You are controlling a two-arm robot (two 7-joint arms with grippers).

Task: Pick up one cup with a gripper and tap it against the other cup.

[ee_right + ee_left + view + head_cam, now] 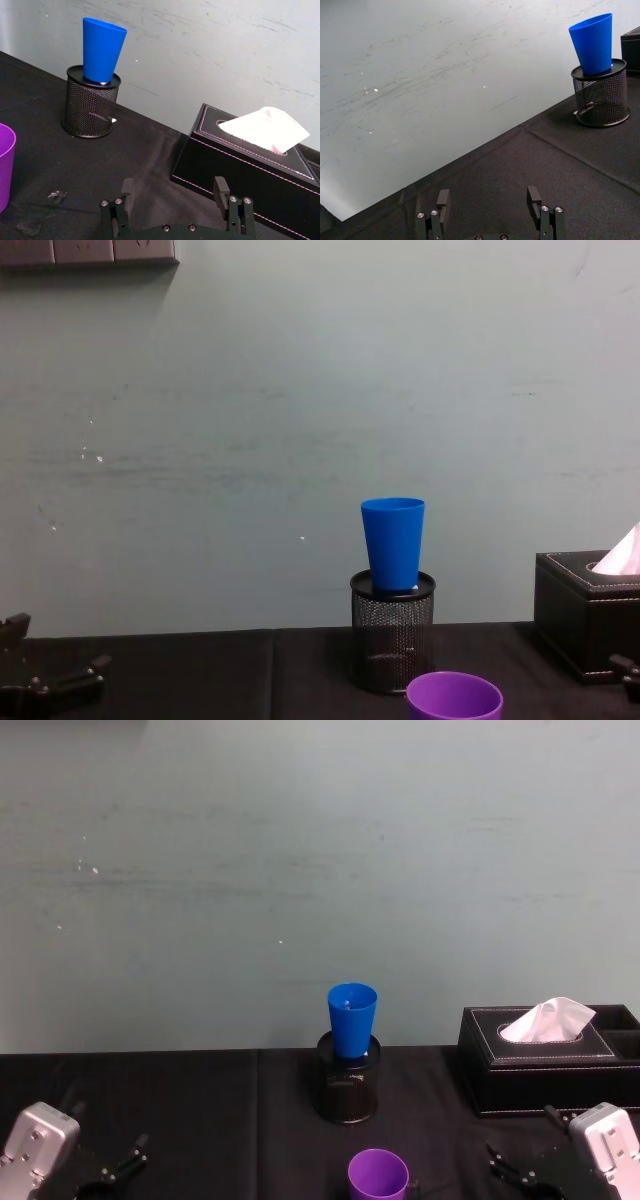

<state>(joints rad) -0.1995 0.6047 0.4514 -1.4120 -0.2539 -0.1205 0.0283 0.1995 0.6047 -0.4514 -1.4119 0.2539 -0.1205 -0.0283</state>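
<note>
The purple cup (378, 1175) stands upright on the black cloth at the near centre, with only its right-hand side (4, 165) caught in the right wrist view. Behind it, the blue cup (352, 1018) sits upright on top of a black wire-mesh pen holder (348, 1092). My left gripper (488, 200) is low at the near left, open and empty, well apart from both cups. At the near right my right gripper (173, 189) is open too, holding nothing, with the purple cup to its left.
A black leather tissue box (545, 1060) with a white tissue sticking up stands at the right, close behind the right gripper. A pale green wall (300, 870) rises just behind the table. Bare black cloth (530, 165) lies in front of the left gripper.
</note>
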